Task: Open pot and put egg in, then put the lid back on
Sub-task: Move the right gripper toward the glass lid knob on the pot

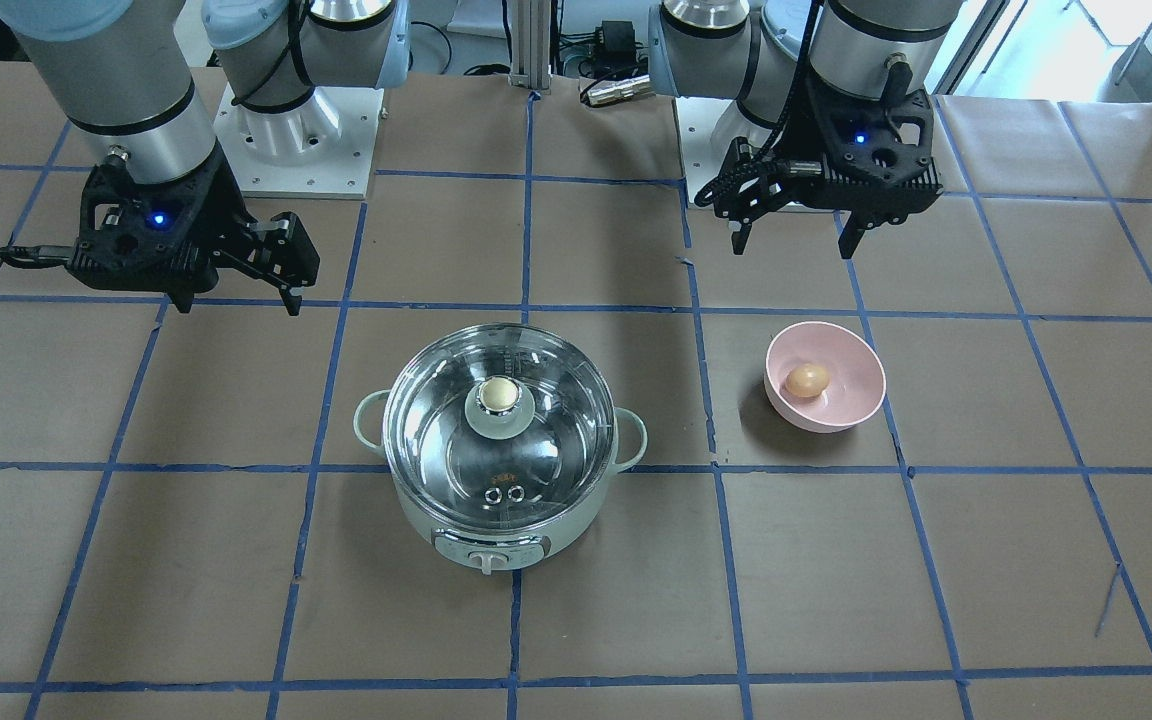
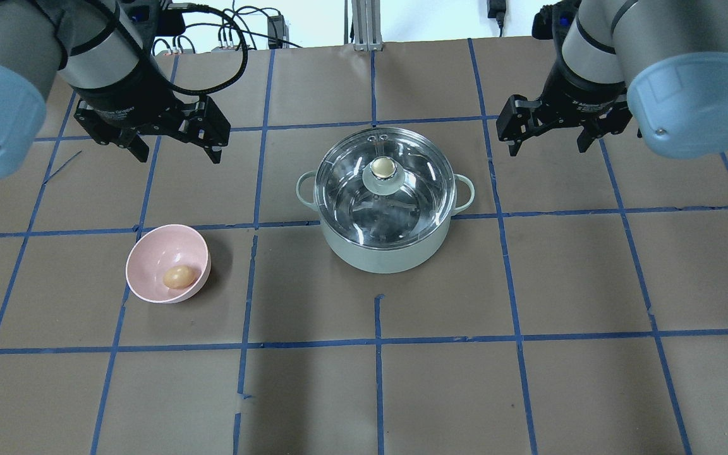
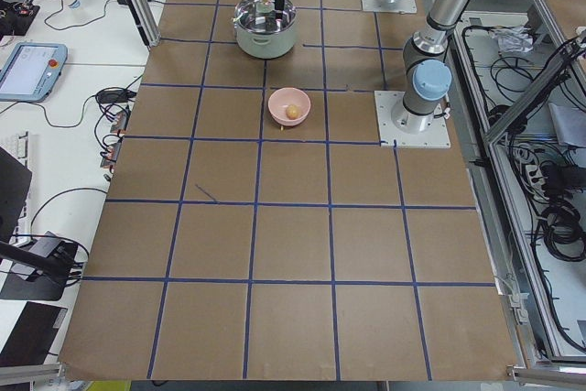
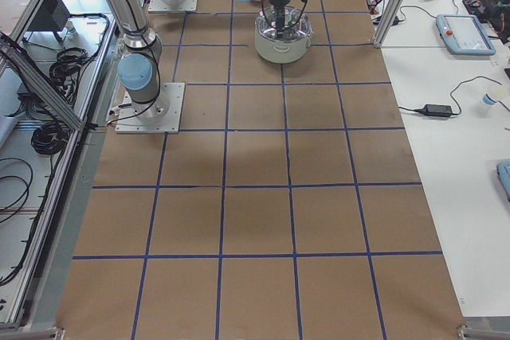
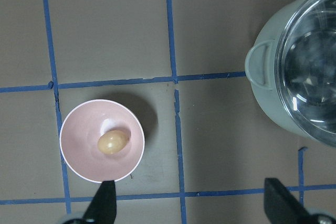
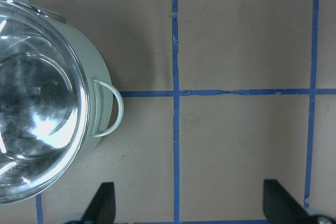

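The mint-green pot (image 2: 384, 253) stands mid-table with the glass lid (image 2: 351, 177) on it, golden knob (image 2: 383, 167) on top. It also shows in the front view (image 1: 496, 535) with its lid (image 1: 556, 400). The brown egg (image 2: 179, 277) lies in a pink bowl (image 2: 149, 253), to the pot's left in the overhead view; in the front view the egg (image 1: 807, 379) is at right. My left gripper (image 2: 177, 148) hangs open and empty behind the bowl. My right gripper (image 2: 548, 140) hangs open and empty to the right of the pot. The left wrist view shows the egg (image 5: 113, 142), the right wrist view the pot (image 6: 97, 77).
Brown table cover with a blue tape grid. The arm bases (image 1: 298, 130) stand at the robot's edge of the table. Side tables with cables and tablets (image 3: 32, 66) lie beyond the table's far edge.
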You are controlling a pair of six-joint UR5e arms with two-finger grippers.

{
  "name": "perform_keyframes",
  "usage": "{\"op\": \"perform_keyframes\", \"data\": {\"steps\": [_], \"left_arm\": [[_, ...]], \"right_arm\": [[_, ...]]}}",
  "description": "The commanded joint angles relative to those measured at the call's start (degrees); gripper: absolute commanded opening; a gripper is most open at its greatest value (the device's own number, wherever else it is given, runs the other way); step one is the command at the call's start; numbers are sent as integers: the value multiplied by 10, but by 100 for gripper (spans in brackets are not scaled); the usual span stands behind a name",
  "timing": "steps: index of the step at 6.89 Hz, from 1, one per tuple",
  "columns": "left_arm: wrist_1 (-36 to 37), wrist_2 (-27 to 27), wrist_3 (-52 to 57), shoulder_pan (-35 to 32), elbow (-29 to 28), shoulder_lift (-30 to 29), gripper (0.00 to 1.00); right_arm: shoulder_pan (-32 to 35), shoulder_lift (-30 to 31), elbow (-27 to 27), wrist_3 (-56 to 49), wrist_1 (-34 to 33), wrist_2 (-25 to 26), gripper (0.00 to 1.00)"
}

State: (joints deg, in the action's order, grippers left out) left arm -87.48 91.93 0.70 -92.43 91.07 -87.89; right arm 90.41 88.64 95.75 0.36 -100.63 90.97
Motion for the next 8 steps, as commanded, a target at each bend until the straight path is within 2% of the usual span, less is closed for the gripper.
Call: {"op": "perform_keyframes", "data": {"steps": [1, 4, 5, 8], "left_arm": [[0, 0, 2, 1, 1, 2, 100], [-1, 1, 3, 0, 1, 3, 100], [-2, 0, 3, -1, 1, 3, 100], [-3, 0, 3, -1, 10, 4, 100]], "right_arm": [[0, 0, 1, 0, 0, 0, 100], [10, -2, -2, 17, -9, -3, 95], [22, -6, -3, 52, -18, -23, 97], [119, -71, -15, 168, -119, -28, 96]]}}
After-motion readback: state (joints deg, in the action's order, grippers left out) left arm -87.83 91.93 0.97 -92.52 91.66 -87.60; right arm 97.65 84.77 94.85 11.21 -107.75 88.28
